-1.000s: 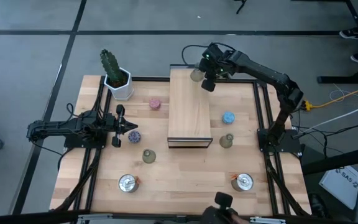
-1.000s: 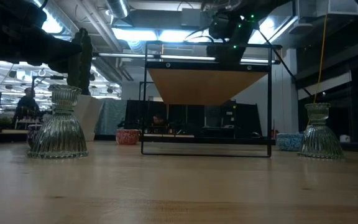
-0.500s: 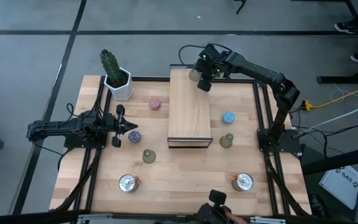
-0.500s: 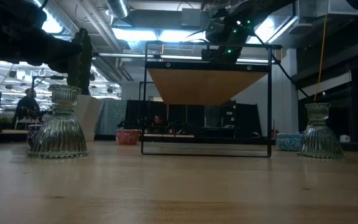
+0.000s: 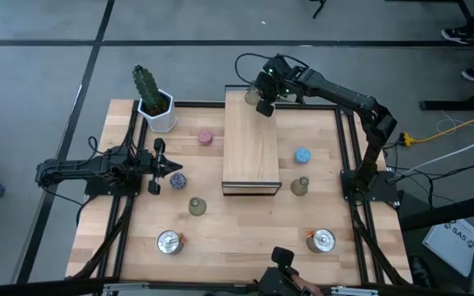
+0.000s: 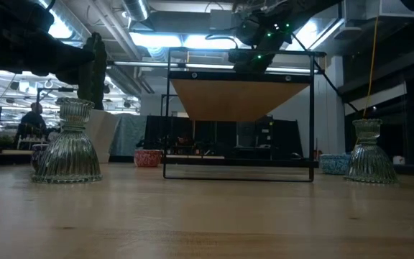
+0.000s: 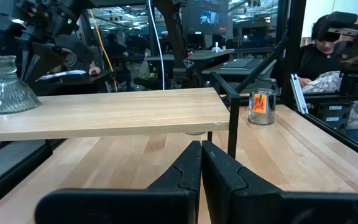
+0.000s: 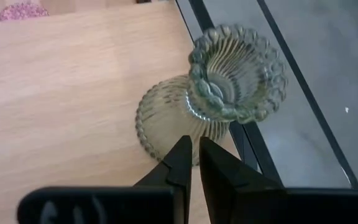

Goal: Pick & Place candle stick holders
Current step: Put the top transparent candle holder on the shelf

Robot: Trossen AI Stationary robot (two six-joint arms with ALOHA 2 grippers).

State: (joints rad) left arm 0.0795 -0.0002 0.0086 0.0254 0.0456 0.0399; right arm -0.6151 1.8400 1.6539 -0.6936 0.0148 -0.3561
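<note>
Olive-green ribbed glass sits right ahead of the right gripper [image 8: 193,163]: one bell-shaped holder [image 8: 210,112] stands upright at the far corner of the long wooden board [image 5: 252,148], close to its edge. The pincer's fingers are closed on the edge of the holder's base. My reading is that this holder is still held and the step in hand is moving it along the board. The next move calls for carrying the glass further left along the board's far edge.

The left gripper [image 5: 174,167] waits with its fingers pressed together, the purple holder [image 5: 176,178] just beside its tip.

Counted from above: three green bell-shaped holders (one on the board, two [image 5: 197,205] [image 5: 300,186] on the table), three low round ones (pink [image 5: 206,137], blue [image 5: 302,155], purple), and two shiny silver ones [image 5: 169,242] [image 5: 322,240].
</note>
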